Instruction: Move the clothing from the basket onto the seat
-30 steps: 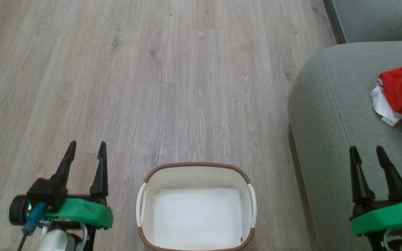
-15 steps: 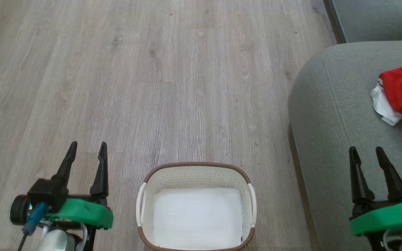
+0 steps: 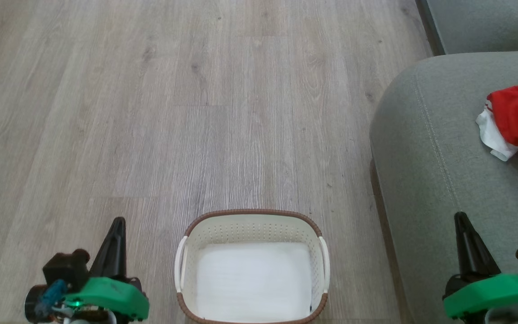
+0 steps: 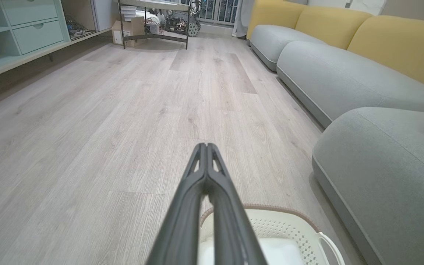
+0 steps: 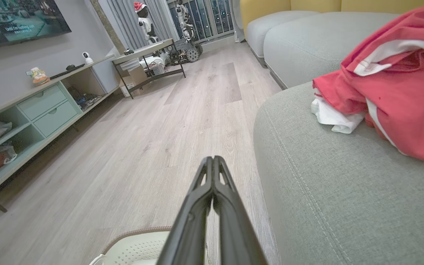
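The red and white clothing [image 3: 517, 121] lies bunched on the grey-green seat [image 3: 425, 148] at the right edge of the head view; the right wrist view has the clothing [image 5: 399, 84] close by on the seat [image 5: 337, 198]. The white basket [image 3: 182, 263] with its brown rim stands on the floor at bottom centre, holding only a flat white liner sheet. My left gripper [image 3: 118, 221] is shut and empty, left of the basket. My right gripper [image 3: 461, 217] is shut and empty over the seat's front part. Both wrist views show the fingers pressed together, left [image 4: 206, 146] and right [image 5: 212, 159].
Pale wood floor [image 3: 196, 112] stretches ahead and to the left. More grey sofa cushions with yellow backs [image 4: 329, 25] run along the right. A low mint shelf unit [image 5: 31, 117] lines the far wall, with a metal-framed table [image 4: 153, 14] beyond.
Both grippers have gone from open to shut with nothing between the fingers, and both have drawn back toward the bottom of the head view. Basket and clothing have not moved.
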`<state>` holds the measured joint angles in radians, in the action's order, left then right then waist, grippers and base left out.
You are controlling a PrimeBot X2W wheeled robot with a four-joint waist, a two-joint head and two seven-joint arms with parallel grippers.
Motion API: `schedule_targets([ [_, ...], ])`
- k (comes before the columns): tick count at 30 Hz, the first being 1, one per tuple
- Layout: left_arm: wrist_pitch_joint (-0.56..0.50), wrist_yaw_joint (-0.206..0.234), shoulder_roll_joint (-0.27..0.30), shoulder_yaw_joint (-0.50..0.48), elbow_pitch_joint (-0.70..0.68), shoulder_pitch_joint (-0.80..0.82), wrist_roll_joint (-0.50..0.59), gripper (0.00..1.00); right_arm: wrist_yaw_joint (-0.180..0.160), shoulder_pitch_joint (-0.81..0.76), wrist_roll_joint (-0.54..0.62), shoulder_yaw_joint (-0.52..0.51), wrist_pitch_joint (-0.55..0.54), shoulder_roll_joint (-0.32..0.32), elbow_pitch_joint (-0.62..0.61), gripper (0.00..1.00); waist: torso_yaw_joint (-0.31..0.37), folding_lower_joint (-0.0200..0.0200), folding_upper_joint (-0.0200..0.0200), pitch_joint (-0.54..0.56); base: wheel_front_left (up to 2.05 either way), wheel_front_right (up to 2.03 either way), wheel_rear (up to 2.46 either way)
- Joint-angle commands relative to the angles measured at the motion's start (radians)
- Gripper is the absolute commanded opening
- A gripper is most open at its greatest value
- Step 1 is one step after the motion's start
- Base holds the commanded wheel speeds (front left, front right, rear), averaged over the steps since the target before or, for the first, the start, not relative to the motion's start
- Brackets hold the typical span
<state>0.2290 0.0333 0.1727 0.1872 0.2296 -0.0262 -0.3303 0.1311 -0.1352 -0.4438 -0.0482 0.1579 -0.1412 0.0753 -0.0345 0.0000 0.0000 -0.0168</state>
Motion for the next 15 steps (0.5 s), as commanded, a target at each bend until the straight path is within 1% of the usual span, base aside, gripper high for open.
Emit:
schedule_targets([
  [1, -0.006, -0.009, 0.000, -0.018, -0.033, 0.043, -0.033, 0.00, 0.000, 0.028, -0.032, -0.005, -0.007, -0.006, -0.023, 0.00, 0.001, 0.0000, 0.0000, 0.000, 0.00, 0.00, 0.00],
  [15, -0.046, -0.027, -0.014, -0.051, -0.027, 0.053, -0.182, 0.00, 0.000, 0.054, -0.171, -0.008, -0.036, 0.003, 0.000, 0.00, 0.005, 0.0000, 0.0000, 0.002, 0.00, 0.00, 0.00],
])
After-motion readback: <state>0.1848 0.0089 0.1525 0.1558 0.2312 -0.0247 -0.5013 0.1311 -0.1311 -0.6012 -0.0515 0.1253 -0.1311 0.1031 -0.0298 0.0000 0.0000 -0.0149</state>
